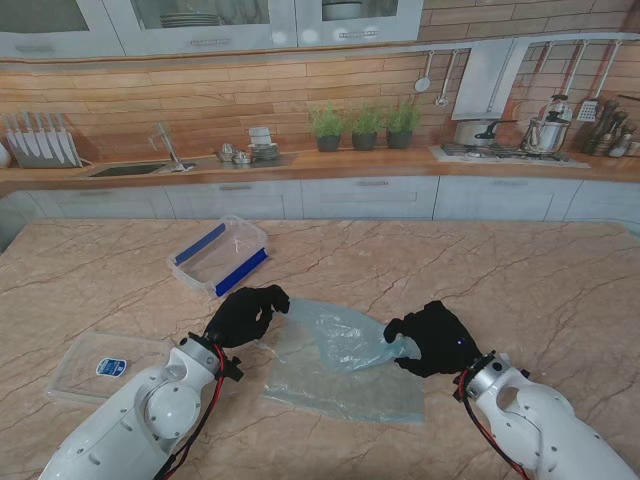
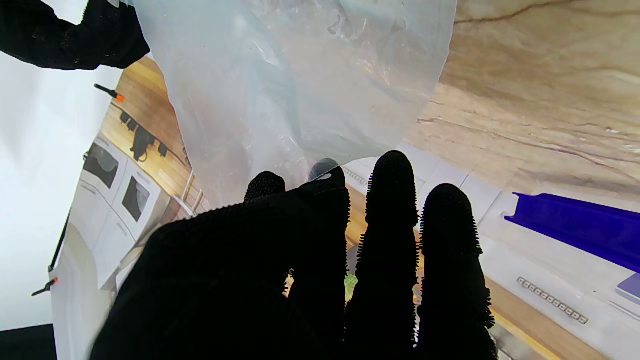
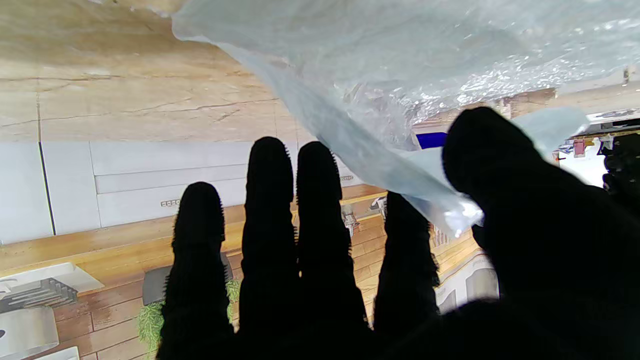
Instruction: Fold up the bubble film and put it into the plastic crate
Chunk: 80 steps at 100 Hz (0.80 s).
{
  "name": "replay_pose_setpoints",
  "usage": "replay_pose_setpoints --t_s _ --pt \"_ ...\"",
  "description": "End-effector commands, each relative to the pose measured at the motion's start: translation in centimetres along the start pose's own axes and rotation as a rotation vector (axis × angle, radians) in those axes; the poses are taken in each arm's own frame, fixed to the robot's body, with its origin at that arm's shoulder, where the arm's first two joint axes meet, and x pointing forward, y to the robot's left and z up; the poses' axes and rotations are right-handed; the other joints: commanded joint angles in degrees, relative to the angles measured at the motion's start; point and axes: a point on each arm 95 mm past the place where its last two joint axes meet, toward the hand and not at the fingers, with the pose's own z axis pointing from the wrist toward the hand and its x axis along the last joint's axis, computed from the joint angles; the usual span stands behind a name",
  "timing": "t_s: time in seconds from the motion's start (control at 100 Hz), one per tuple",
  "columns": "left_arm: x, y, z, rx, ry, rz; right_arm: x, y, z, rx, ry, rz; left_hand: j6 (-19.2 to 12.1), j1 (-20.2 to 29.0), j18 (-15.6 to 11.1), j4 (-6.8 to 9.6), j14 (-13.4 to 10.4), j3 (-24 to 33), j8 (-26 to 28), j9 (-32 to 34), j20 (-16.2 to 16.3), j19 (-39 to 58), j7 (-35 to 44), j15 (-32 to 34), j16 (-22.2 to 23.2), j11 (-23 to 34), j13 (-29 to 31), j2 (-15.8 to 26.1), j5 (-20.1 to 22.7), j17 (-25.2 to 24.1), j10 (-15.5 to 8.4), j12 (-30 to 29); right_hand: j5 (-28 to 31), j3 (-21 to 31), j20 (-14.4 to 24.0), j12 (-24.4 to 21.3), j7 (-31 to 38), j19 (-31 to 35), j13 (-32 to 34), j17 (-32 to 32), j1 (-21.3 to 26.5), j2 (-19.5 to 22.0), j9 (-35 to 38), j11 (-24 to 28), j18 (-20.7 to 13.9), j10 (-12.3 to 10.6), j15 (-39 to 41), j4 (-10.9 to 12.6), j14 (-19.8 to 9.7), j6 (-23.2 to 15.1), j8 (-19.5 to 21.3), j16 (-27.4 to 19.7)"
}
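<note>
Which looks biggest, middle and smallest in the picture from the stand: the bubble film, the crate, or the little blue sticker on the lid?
1. bubble film, largest.
2. plastic crate, though it sits farther from the camera, so it may look smaller than it is.
3. blue sticker, clearly smallest.

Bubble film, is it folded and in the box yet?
Not yet. The left hand and the right hand each pinch an edge of the bubble film and have lifted part of it, so a fold is just starting while the rest lies flat on the table. The plastic crate, farther from me on the left, has no film in it. Finishing the fold and putting it in are left.
</note>
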Motion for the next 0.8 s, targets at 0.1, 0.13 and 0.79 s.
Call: replay_pose_setpoints --t_s 0.1,0.13,0.79 --pt "0.1 0.6 -1.6 -0.021 0.003 -0.01 0.5 0.0 -0.8 0.012 0.021 -0.014 -1.97 0.0 0.4 -1.31 -0.96 2.31 -0.59 1.33 1.02 -0.41 -0.96 0.49 -0.28 -0.39 1.49 -3.05 1.23 -0.39 -1.44 -0.07 -2.46 -4.86 1.98 0.51 -1.98 -2.06 -2.38 -1.12 -1.84 0.49 -2.65 -0.9 0.14 1.04 -1.01 2.34 -0.69 0.54 1.14 -0.54" --pt "0.2 0.5 -1.8 -0.027 0.004 -0.009 0.5 0.0 -0.9 0.014 0.022 -0.017 -1.97 0.01 0.38 -1.31 -0.98 2.36 -0.63 1.35 1.05 -0.42 -0.98 0.49 -0.3 -0.44 1.54 -3.08 1.25 -0.39 -1.45 -0.09 -2.81 -5.51 2.05 0.47 -2.17 -2.22 -2.52 -1.23 -2.1 0.77 -3.11 -1.05 0.18 1.23 -1.09 2.39 -0.61 0.05 1.19 -0.53" --pt "0.5 0.4 -4.4 -0.163 0.042 0.013 1.7 3.1 -3.6 -0.207 -0.001 -0.046 -2.41 -0.38 1.09 -1.36 -0.78 2.44 -1.34 2.12 1.33 -1.92 -1.3 0.61 -0.32 -1.4 1.78 -3.18 1.81 -2.1 -1.46 0.03 -7.91 -11.71 4.0 0.71 -9.54 -4.12 -3.77 -1.68 -8.74 10.04 -7.37 -1.55 -0.02 2.4 -1.6 4.2 -0.25 3.37 -3.3 0.32"
